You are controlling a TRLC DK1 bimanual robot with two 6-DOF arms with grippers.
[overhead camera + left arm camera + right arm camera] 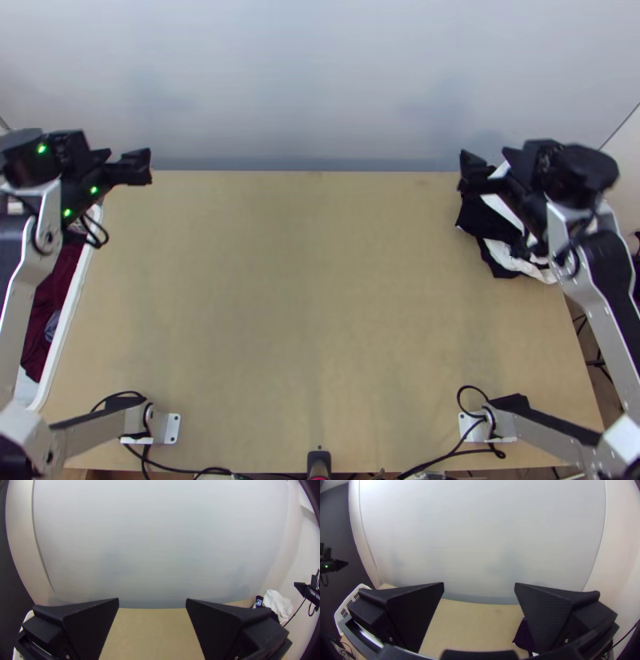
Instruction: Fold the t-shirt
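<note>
White basket point(78, 292) below & just beside the L tool point(120, 162), maroon cloth point(46, 320) inside, bunched. Dark cloth point(478, 216) + white cloth point(524, 266) lie in a rumpled heap on the bench point(320, 320), under/beside the R tool point(490, 166) as seen from up top; that tool & its arm hide part of the heap, so they're in the way of the view there. Contact w/ it: none. Grey wall point(320, 80) ahead of both tools, past the bench's far edge. Loose black cable point(186, 466) runs along the near edge, well behind the tools; small black post point(318, 462) at mid near edge, also behind them.

Tee: can't tell which cloth it is; cloth is beside each tool, heap on R side, basket on L.

Arms: L arm point(28, 264) & R arm point(596, 300) run up the outer sides, tools well apart nr the far corners, both pointing at the wall, approx mirror poses. L tool: fingers wide apart, nothing gripped. R tool: same, wide gap, nothing held.
</note>
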